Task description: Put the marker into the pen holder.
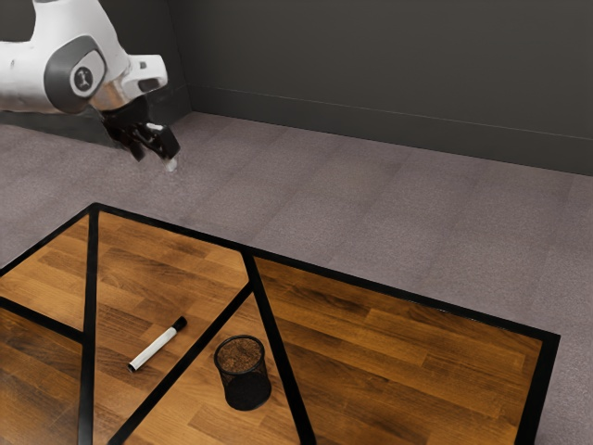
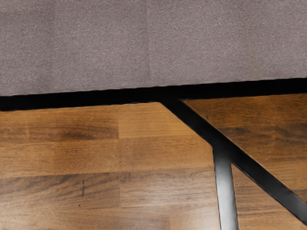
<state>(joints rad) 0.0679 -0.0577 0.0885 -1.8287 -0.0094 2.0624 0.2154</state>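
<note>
At the exterior view's far left, the gripper (image 1: 156, 161) hangs above and beyond the table (image 1: 398, 343), its fingers apart with nothing between them (so the grasp is not yet made). Nearer, also on the exterior view's left, the marker (image 1: 156, 346) lies flat on the wood, its dark end pointing toward the far right. To its right runs a black strip (image 1: 181, 366), and past that the pen holder (image 1: 244, 375) stands upright, the marker well outside it.

By my reading, the whole job is left: reach down, grip, lift, carry rightward over the strip, lower in and let go (a short carry, at least).

Counted left to right: one gripper, one marker, one pen holder (a mesh cup, by its look), all set around one table.
</note>
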